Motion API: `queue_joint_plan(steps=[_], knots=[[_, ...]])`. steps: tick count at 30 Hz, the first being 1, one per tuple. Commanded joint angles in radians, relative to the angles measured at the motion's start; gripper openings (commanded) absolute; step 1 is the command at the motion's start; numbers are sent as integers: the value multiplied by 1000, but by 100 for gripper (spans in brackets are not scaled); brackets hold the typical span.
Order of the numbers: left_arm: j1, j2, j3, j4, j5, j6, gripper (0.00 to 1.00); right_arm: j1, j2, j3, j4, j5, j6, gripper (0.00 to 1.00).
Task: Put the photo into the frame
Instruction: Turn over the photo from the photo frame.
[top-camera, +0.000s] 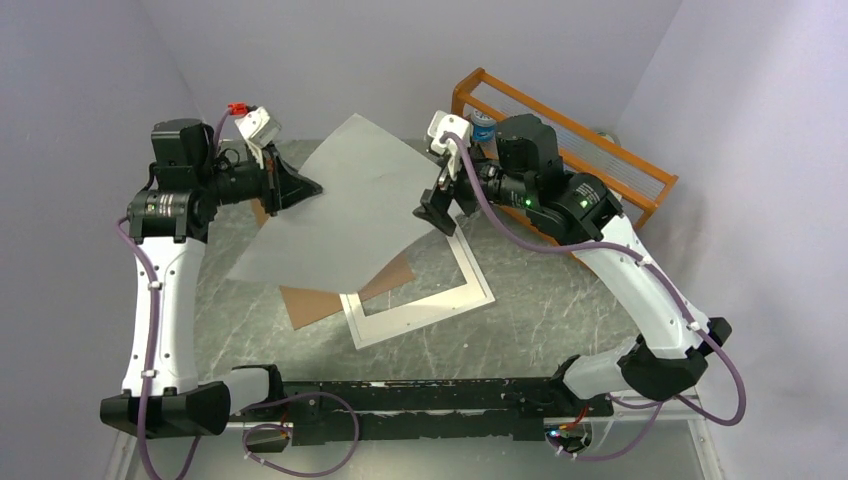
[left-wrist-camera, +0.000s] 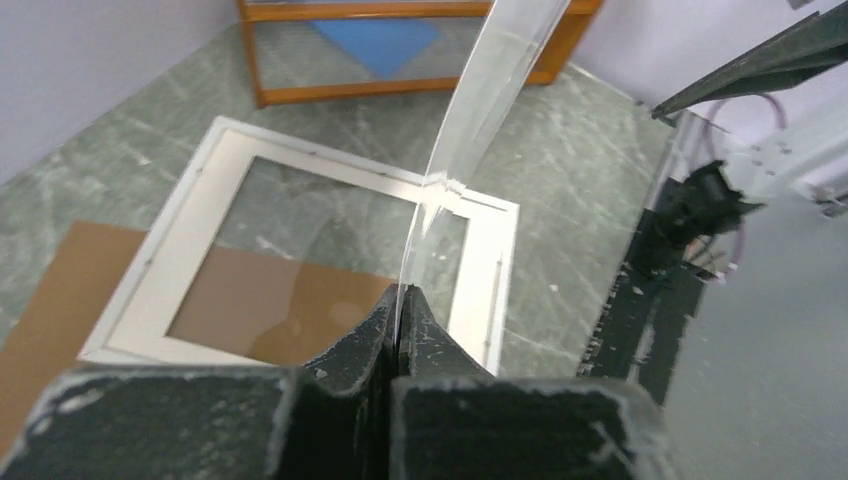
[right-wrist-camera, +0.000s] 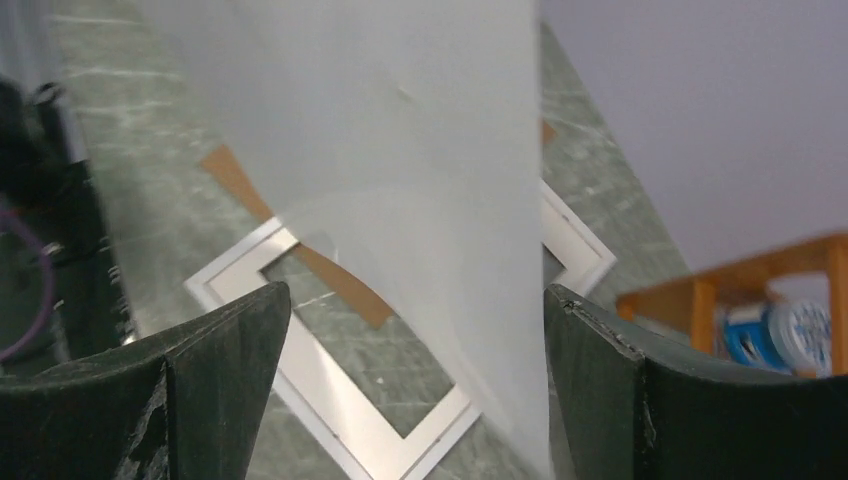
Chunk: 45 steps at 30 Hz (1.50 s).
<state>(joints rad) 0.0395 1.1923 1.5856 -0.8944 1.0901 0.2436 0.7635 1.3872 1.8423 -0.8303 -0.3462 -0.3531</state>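
Grey-green marbled worktop (top-camera: 560, 330) fills a corner of pale walls in the top view. Above it the photo (top-camera: 350, 215), a large paper sheet showing only a plain pale grey side, hangs tilted in the air. The left hand (top-camera: 305, 187) is pinched on its left edge. The right hand (top-camera: 437, 213) sits at the sheet's right edge. Below lies the frame (top-camera: 425, 312), white and rectangular with an open centre, flat on a plain brown backing board (top-camera: 310, 303). An orange wooden rack (top-camera: 600, 150) stands behind the right arm.

From the left wrist, the left hand (left-wrist-camera: 400, 300) has its black fingers pressed together on the photo (left-wrist-camera: 490, 90), which rises edge-on and curves away. The frame (left-wrist-camera: 170, 270) lies beneath on the board (left-wrist-camera: 60, 290), with the rack (left-wrist-camera: 350, 90) beyond.

From the right wrist, the right hand (right-wrist-camera: 415, 300) has its fingers spread wide, gripping nothing. The photo (right-wrist-camera: 400, 130) hangs between and beyond them, its edge close to the right finger. The frame (right-wrist-camera: 340, 392) shows below on the worktop.
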Motion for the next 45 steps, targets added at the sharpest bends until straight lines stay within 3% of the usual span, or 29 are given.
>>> queue_joint_plan(steps=[1,7,10,15,18,24,33,45], knots=[[0,25,-22,158,-218,-199,3,-38,-68,-138,288,262,113,99],[0,153,42,182,-403,-610,3,-131,-172,-381,581,543,344,99],[0,151,4,257,-433,-816,2,-191,-142,-415,532,613,482,96],[-1,92,-196,569,-414,-1267,3,-272,-57,-478,376,674,631,91],[-13,89,-271,703,-437,-1408,3,-324,-28,-569,326,680,732,90],[-94,105,-271,709,-557,-1470,2,-384,41,-741,324,634,834,79],[-216,179,-314,794,-615,-1569,2,-394,183,-781,289,637,876,62],[-290,199,-329,777,-731,-1674,2,-377,315,-829,324,521,899,59]])
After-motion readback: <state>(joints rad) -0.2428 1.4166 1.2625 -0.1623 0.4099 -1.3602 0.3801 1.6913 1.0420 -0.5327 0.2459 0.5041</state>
